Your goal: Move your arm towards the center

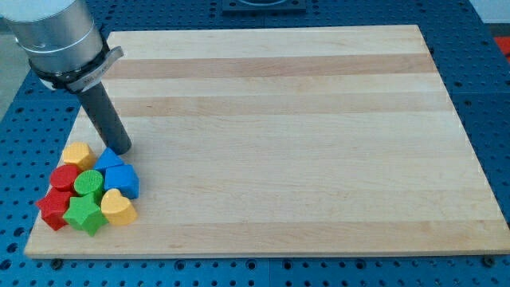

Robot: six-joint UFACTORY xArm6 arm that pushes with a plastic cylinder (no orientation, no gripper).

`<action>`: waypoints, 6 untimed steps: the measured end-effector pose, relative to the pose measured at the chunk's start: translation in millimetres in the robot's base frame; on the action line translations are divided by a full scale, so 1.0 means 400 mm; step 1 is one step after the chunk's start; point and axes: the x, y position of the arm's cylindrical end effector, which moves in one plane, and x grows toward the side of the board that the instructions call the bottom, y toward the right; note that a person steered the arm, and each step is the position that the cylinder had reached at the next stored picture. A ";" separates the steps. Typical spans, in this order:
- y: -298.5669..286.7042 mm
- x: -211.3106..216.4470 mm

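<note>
A cluster of 8 coloured blocks [89, 186] sits at the wooden board's [303, 143] lower-left corner.

Red [64, 177], yellow [77, 154], green [88, 183] and blue [122, 181] blocks on a pale striped wooden board [303, 119].

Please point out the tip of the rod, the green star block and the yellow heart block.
my tip [119, 150]: camera view, rod's lower end.
green star block [84, 214]: camera view, top face.
yellow heart block [116, 205]: camera view, top face.
</note>
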 end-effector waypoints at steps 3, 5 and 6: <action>-0.065 -0.044; 0.074 -0.129; 0.175 -0.130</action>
